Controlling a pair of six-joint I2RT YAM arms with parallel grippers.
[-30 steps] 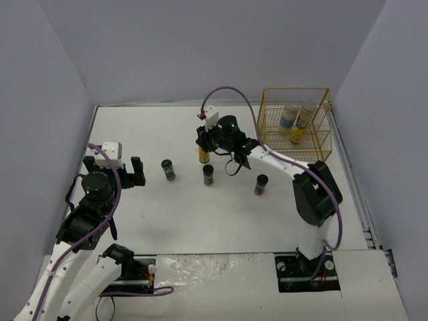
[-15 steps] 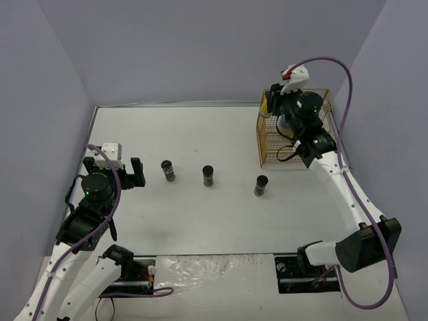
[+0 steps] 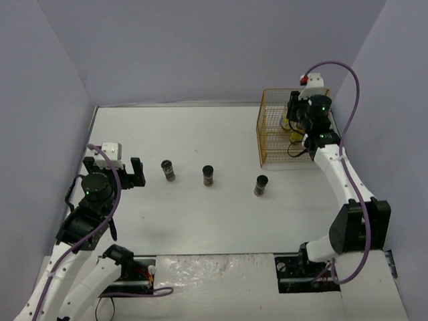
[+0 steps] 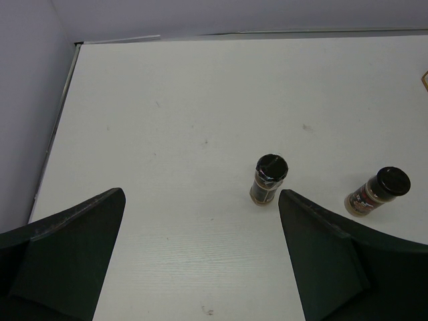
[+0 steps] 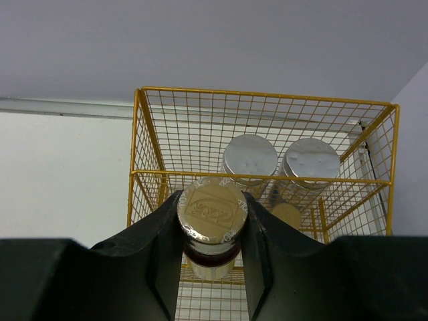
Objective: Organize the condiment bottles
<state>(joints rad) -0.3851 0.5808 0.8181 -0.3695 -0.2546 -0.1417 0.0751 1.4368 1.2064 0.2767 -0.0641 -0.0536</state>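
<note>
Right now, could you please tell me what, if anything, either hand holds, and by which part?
The right hand grips a slim bottle by its cap, at the wire rack; the left hand holds nothing.

Camera layout: one fixed overhead, two wrist-mounted.
The overhead view looks down and forward from behind the arm bases and covers the whole table. The left wrist view looks low across the table and shares two dark jars with the overhead. The right wrist view is close against the yellow wire rack, upper right in the overhead.
</note>
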